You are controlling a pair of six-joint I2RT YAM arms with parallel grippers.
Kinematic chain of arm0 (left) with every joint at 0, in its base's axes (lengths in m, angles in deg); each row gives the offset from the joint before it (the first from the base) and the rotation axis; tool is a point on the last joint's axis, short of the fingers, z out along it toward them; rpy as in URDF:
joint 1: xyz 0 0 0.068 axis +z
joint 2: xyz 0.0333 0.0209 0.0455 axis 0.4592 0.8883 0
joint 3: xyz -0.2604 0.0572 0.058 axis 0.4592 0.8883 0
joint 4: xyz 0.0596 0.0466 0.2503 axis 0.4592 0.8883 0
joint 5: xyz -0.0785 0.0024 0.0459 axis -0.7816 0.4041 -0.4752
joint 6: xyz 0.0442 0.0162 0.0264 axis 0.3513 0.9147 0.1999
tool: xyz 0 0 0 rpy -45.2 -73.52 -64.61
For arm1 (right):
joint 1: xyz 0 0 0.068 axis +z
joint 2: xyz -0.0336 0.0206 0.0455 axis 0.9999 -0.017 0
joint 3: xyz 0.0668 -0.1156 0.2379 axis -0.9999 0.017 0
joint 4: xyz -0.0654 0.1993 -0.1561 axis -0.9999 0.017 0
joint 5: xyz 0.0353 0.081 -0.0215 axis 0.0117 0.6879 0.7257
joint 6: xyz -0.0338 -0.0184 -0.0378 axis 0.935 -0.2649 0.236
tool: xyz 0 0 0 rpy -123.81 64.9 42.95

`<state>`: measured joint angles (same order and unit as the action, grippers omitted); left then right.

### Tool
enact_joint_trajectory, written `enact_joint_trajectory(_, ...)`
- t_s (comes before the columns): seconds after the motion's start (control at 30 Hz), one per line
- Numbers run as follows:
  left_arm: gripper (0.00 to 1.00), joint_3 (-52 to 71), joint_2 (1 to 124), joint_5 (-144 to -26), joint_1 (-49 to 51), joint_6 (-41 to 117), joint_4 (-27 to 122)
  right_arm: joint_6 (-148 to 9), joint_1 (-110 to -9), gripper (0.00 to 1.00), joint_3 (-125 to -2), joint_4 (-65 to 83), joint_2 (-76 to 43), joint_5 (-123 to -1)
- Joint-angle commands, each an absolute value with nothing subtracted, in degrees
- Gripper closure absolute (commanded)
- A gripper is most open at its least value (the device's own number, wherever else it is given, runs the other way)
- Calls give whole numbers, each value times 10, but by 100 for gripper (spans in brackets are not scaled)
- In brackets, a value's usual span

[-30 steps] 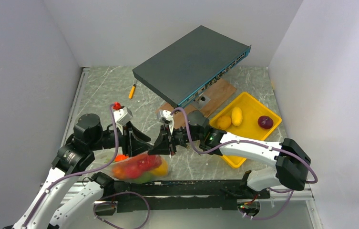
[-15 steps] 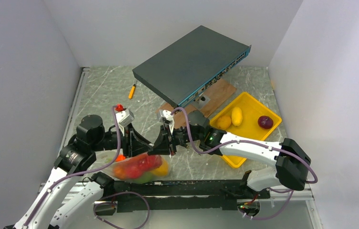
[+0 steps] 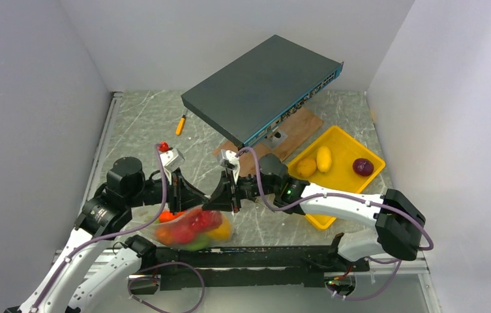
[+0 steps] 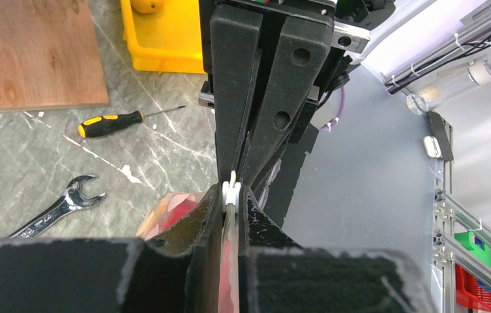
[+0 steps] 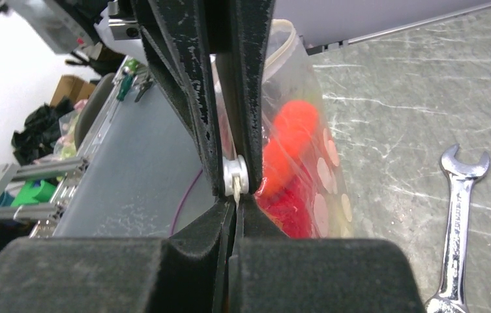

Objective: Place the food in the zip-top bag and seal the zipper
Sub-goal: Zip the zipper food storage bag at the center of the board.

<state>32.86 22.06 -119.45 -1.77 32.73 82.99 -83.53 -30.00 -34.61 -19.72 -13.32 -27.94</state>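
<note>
Found the bag (image 3: 164,233) at the near edge of the table, at about 7 o'clock from the table's centre, held by its mouth edge between the two grippers. Noted the food (image 3: 190,227) inside it: red, orange, yellow and green toy vegetables pressed against the clear plastic. Found the left gripper (image 4: 231,203) closed on the zipper (image 4: 231,189), with the whitish strip pinched between its pads. Found the right gripper (image 5: 236,210) clamped tight on the same strip, tip to tip with the left, meeting it from 3 o'clock. Could not tell whether the strip is sealed along its full length.

Recorded a yellow tray (image 3: 360,145) at 2 o'clock from the bag, well apart, holding two yellow potatoes (image 3: 324,158) and a purple onion (image 3: 362,167). Logged a wrench (image 5: 461,215) lying flat on the table near the bag, with a yellow-handled screwdriver (image 4: 109,124) beyond it. Noted a dark flat box (image 3: 262,88) tilted over a wooden board (image 3: 301,127) at 12 o'clock.
</note>
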Motion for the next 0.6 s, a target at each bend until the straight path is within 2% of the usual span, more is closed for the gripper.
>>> enact_joint_trajectory(0.0,92,319,215,-1171,-18,328,846,-884,-299,100,-309,-274,-101,-345)
enact_joint_trajectory(0.33,93,324,202,-1155,-18,323,863,-999,-326,100,-225,-374,-65,-385)
enact_joint_trajectory(0.57,94,319,183,-1138,-18,328,901,-1009,-357,100,-180,-352,-17,-432)
